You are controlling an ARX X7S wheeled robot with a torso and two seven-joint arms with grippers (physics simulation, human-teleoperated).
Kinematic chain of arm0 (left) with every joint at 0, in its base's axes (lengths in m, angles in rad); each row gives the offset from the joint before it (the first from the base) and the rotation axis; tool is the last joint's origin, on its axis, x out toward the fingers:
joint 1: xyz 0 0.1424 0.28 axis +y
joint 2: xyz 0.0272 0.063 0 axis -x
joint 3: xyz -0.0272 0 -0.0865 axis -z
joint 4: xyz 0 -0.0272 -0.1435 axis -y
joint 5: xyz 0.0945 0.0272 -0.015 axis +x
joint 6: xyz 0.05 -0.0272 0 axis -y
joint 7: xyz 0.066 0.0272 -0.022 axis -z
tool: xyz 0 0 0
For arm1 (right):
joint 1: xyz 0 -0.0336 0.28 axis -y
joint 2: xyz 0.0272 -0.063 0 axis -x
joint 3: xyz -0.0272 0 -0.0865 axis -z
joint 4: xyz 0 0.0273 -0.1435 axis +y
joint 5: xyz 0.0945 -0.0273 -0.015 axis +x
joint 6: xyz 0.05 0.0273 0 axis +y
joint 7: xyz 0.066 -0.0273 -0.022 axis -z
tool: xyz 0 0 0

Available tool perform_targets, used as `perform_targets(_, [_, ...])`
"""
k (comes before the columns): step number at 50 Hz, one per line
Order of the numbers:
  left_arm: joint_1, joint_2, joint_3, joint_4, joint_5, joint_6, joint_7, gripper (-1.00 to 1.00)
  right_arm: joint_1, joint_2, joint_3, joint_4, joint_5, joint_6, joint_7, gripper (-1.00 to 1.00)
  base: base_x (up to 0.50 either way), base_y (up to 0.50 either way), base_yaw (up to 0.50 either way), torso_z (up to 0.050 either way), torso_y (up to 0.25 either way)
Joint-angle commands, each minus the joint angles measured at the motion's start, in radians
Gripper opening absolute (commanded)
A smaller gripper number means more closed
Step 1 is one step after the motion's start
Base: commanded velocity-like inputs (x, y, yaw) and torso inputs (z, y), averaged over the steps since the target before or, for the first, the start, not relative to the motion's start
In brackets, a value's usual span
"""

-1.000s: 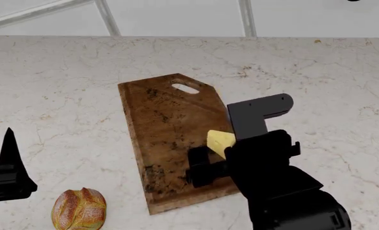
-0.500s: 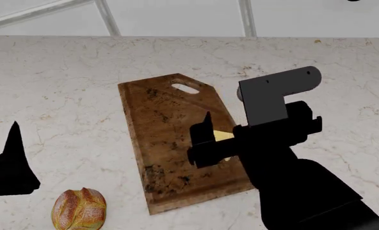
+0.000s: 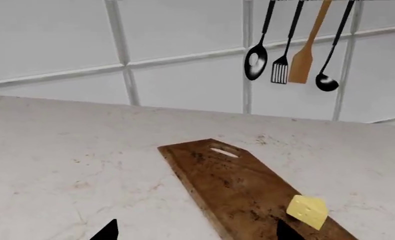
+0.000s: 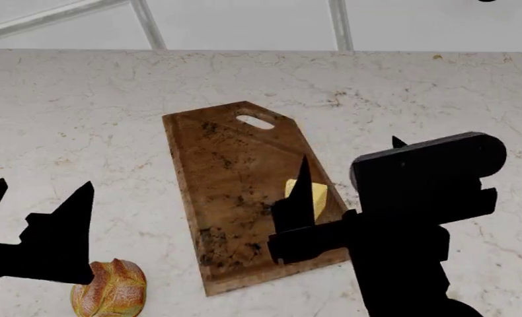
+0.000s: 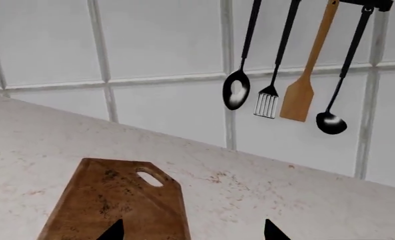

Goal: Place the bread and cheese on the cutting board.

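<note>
The cutting board [image 4: 230, 178] lies on the marble counter, its handle hole at the far end. The cheese [image 4: 318, 193] rests on the board near its right edge, partly hidden by a finger of my right gripper [image 4: 350, 150], which is open, empty and raised above it. The bread [image 4: 111, 292] sits on the counter to the left of the board's near end. My left gripper [image 4: 41, 188] is open and empty, well above the counter and to the left of the bread. The left wrist view shows the board [image 3: 224, 180] and cheese [image 3: 308, 211] beyond that gripper [image 3: 196, 232]. The right wrist view shows the board [image 5: 111, 200] beyond its gripper [image 5: 193, 231].
Behind the counter is a white tiled wall [image 5: 164, 45]. Several utensils hang on it, among them a wooden spatula [image 5: 303, 85] and a black ladle [image 5: 332, 122]; they also show in the left wrist view [image 3: 297, 55]. The right arm's black body [image 4: 411, 264] covers the counter's near right part.
My right gripper has let go of the cheese and risen away from the board, leaving it there. My left gripper has moved right, towards the bread.
</note>
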Motion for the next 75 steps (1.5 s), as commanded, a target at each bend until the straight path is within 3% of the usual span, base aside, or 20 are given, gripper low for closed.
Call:
perform_targets(1, [-0.033, -0.002, -0.011, -0.034, -0.265, -0.076, -0.156, 1.00, -0.077, 0.013, 0.036, -0.109, 0.006, -0.024, 0.035, 1.00, 0.00, 0.00, 0.00, 0.000, 0.000])
perform_targets(15, [-0.024, -0.041, 0.050, -0.075, -0.295, -0.062, -0.224, 1.00, -0.149, 0.016, 0.035, -0.138, -0.006, -0.088, 0.039, 1.00, 0.00, 0.00, 0.00, 0.000, 0.000])
perform_targets(24, [-0.059, -0.121, 0.136, -0.089, -0.518, 0.011, -0.386, 1.00, -0.145, 0.013, 0.003, -0.118, -0.016, -0.091, 0.040, 1.00, 0.00, 0.00, 0.00, 0.000, 0.000])
perform_targets(37, [-0.094, -0.155, 0.220, -0.107, -0.587, 0.043, -0.435, 1.00, -0.145, 0.011, -0.018, -0.077, -0.026, -0.118, 0.030, 1.00, 0.00, 0.00, 0.00, 0.000, 0.000])
perform_targets(49, [-0.050, -0.146, 0.205, -0.113, -0.505, 0.019, -0.371, 1.00, -0.143, 0.013, -0.025, -0.079, -0.021, -0.118, 0.031, 1.00, 0.00, 0.00, 0.00, 0.000, 0.000])
perform_targets(67, [-0.005, -0.130, 0.186, -0.134, -0.257, -0.012, -0.194, 1.00, -0.137, 0.011, -0.049, -0.064, -0.025, -0.127, 0.030, 1.00, 0.00, 0.00, 0.00, 0.000, 0.000])
perform_targets(75, [0.020, -0.133, 0.197, -0.127, -0.242, -0.005, -0.176, 1.00, -0.139, 0.012, -0.048, -0.061, -0.022, -0.129, 0.033, 1.00, 0.00, 0.00, 0.00, 0.000, 0.000])
